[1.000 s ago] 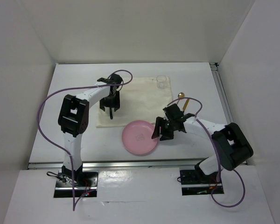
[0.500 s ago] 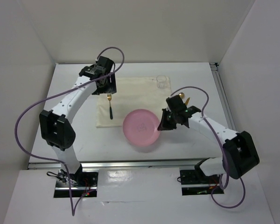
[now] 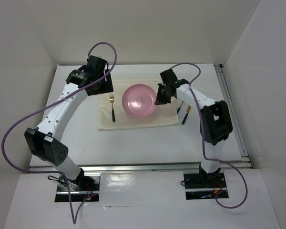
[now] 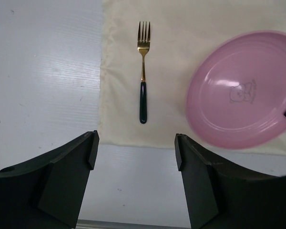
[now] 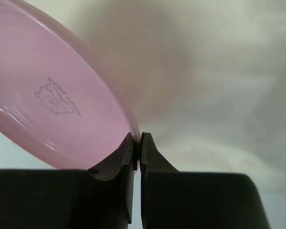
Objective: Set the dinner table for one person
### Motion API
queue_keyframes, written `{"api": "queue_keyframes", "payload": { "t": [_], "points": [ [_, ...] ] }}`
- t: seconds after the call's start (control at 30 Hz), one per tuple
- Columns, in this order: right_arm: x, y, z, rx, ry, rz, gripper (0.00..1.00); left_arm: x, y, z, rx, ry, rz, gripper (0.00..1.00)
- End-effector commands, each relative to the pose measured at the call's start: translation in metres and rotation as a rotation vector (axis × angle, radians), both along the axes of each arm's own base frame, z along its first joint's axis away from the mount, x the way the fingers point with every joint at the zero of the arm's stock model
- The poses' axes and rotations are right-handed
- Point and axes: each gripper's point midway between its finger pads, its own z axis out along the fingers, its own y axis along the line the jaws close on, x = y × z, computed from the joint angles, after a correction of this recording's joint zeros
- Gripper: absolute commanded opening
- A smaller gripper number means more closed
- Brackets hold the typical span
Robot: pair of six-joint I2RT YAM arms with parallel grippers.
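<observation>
**Change of state.** A second ago the pink plate (image 3: 139, 99) lay on the bare dinner table (image 3: 133, 143), near the front edge of the cream mat (image 3: 133, 122). The right gripper (image 3: 158, 97) stood open at its rim. The right gripper is now pinched tight on the plate's right rim, and the plate is over the middle of the mat. In the right wrist view the plate (image 5: 52, 95) tilts up from the jaws, so it appears not yet laid flat.

**Left arm.** The left gripper (image 4: 136, 140) has drawn back from the fork (image 3: 113, 108) toward the mat's far left corner. Its jaws stand wide and hold nothing. The fork lies free on the left part of the mat, tines away from the arm bases, just beside the plate and not touching it.

**Meaning for the task.**
- Fork placement looks complete.
- Plate transfer is in its final stage: lowering and release remain.
- Dark-handled cutlery (image 3: 185, 116) lies on the table just off the mat's right edge and probably remains to be placed.
</observation>
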Motion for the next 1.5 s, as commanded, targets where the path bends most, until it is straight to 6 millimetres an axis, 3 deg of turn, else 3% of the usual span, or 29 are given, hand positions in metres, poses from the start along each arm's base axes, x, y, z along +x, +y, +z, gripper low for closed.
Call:
{"api": "queue_keyframes", "payload": {
  "t": [0.0, 0.2, 0.27, 0.3, 0.37, 0.43, 0.47, 0.53, 0.63, 0.77, 0.8, 0.87, 0.9, 1.0, 1.1, 1.17, 1.47],
  "points": [
    [0.023, 0.006, -0.006, -0.007, 0.000, -0.007, 0.00, -0.005, 0.006, 0.008, -0.029, -0.019, 0.019, 0.82],
    [0.040, 0.008, -0.029, 0.009, 0.021, -0.067, 0.00, -0.011, 0.004, -0.009, -0.038, 0.017, 0.015, 0.82],
    [0.043, 0.014, -0.031, 0.044, 0.009, -0.060, 0.05, -0.013, 0.003, -0.011, -0.047, 0.019, 0.007, 0.82],
    [0.043, 0.015, -0.031, 0.049, 0.012, -0.068, 0.11, -0.013, 0.000, -0.015, -0.055, 0.024, 0.001, 0.82],
    [0.041, 0.016, -0.041, 0.046, 0.036, -0.063, 0.41, -0.015, -0.001, -0.019, -0.058, 0.036, -0.005, 0.82],
    [0.041, 0.016, -0.041, 0.046, 0.036, -0.063, 0.62, -0.014, -0.001, -0.023, -0.055, 0.045, -0.004, 0.82],
    [0.043, 0.014, -0.029, 0.047, 0.008, -0.070, 0.70, -0.013, -0.001, -0.026, -0.055, 0.047, -0.004, 0.82],
    [0.041, 0.011, -0.018, 0.046, -0.015, -0.077, 0.71, -0.013, -0.001, -0.026, -0.055, 0.047, -0.004, 0.82],
    [0.035, -0.012, 0.008, 0.019, -0.080, -0.123, 0.71, -0.015, -0.001, -0.030, -0.051, 0.057, -0.004, 0.82],
    [0.013, -0.074, 0.023, -0.047, -0.124, -0.257, 0.69, -0.016, 0.000, -0.036, -0.041, 0.068, -0.012, 0.82],
    [-0.001, -0.103, 0.019, -0.081, -0.105, -0.315, 0.69, -0.017, 0.002, -0.039, -0.031, 0.074, -0.006, 0.82],
    [-0.015, -0.127, 0.013, -0.106, -0.085, -0.366, 0.69, -0.015, 0.002, -0.038, -0.034, 0.065, -0.006, 0.82],
    [-0.030, -0.148, 0.002, -0.133, -0.047, -0.410, 0.69, -0.014, 0.001, -0.041, -0.034, 0.064, -0.006, 0.82],
    [-0.052, -0.173, -0.026, -0.165, 0.037, -0.444, 0.69, -0.013, 0.001, -0.043, -0.034, 0.064, -0.006, 0.82],
    [-0.064, -0.184, -0.044, -0.182, 0.075, -0.460, 0.60, -0.013, 0.001, -0.043, -0.040, 0.063, 0.001, 0.82],
    [-0.059, -0.185, -0.047, -0.166, 0.064, -0.458, 0.56, -0.012, 0.000, -0.047, -0.037, 0.072, 0.001, 0.82],
    [-0.051, -0.183, -0.080, -0.154, 0.114, -0.448, 0.51, -0.013, -0.001, -0.073, -0.015, 0.145, -0.011, 0.82]
  ]
}}
